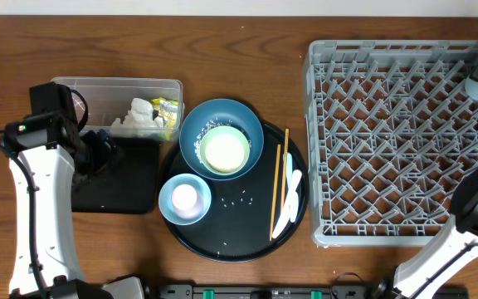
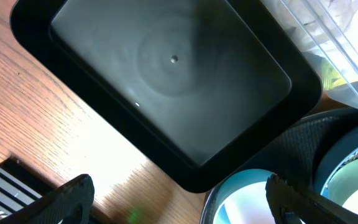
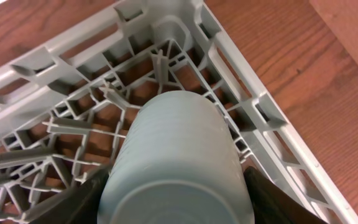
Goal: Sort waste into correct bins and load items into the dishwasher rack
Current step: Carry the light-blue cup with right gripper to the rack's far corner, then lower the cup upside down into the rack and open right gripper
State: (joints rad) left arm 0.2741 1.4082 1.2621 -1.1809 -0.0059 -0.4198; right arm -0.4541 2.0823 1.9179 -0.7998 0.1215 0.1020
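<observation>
Grey cup (image 3: 179, 155) sits clasped in the right gripper (image 3: 174, 200), seemingly ready to seat in the rack (image 3: 61, 62); the left gripper (image 2: 179, 198) gapes empty.

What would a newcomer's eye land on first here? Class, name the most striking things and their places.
The big grey dishwasher rack fills the table's right side, with the right fingers gripping a pale cup at its far corner. In the middle, a round black tray carries a dark-blue bowl, a light-blue bowl, chopsticks and a white spoon.
</observation>
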